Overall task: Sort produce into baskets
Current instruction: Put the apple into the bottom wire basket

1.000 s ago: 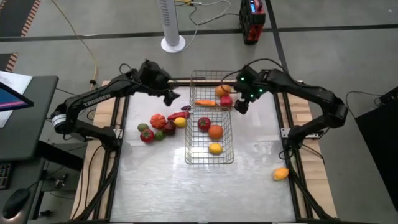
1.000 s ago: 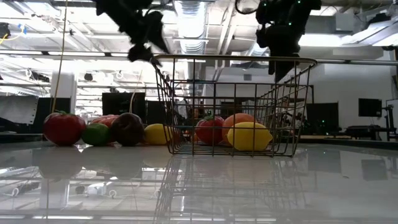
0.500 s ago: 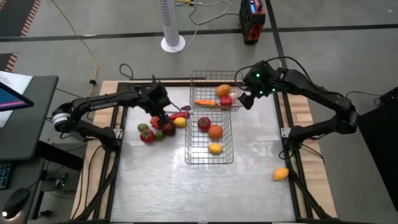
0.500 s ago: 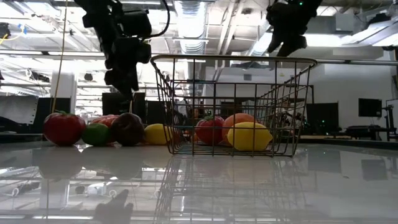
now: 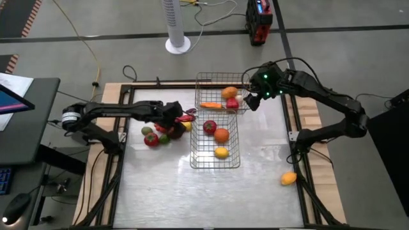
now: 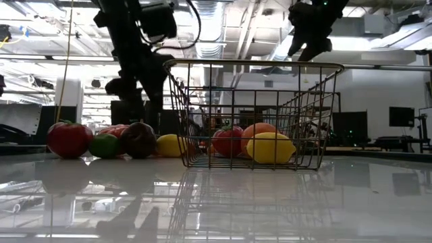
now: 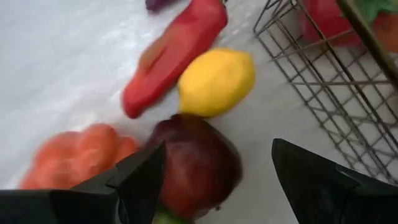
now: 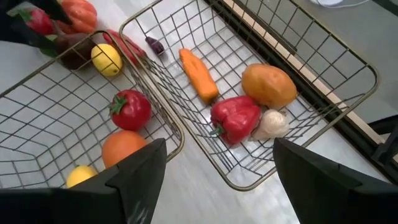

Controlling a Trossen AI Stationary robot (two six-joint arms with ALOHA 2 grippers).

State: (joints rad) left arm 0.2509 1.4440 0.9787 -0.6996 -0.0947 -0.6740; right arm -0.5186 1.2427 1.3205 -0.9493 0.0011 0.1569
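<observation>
1. The left gripper (image 5: 172, 116) is down low over the loose pile of produce on the desk (image 5: 255, 185), just left of the baskets; its jaws stand apart with nothing between them.
2. In the left wrist view those jaws straddle a dark red-purple fruit (image 7: 198, 163), and no contact with it shows. Beside that fruit lie a lemon (image 7: 216, 82), a long red pepper (image 7: 174, 56) and an orange lumpy piece (image 7: 74, 152).
3. The right gripper (image 5: 250, 102) hangs above the right edge of the far basket (image 5: 203, 80), jaws apart and empty.
4. The far basket holds a carrot (image 8: 199, 76), a red pepper (image 8: 235, 118), an orange fruit (image 8: 268, 86) and a small white piece (image 8: 272, 124).
5. The near basket (image 5: 195, 160) touches the far one and holds a tomato (image 8: 130, 109), an orange (image 8: 121, 148) and a second lemon (image 5: 221, 152).
6. More of the pile shows from above: a red piece (image 5: 151, 140) and a green one (image 5: 146, 131) at its left end.
7. One yellow-orange piece (image 5: 289, 178) lies alone near the desk's right edge, well apart from the baskets.
</observation>
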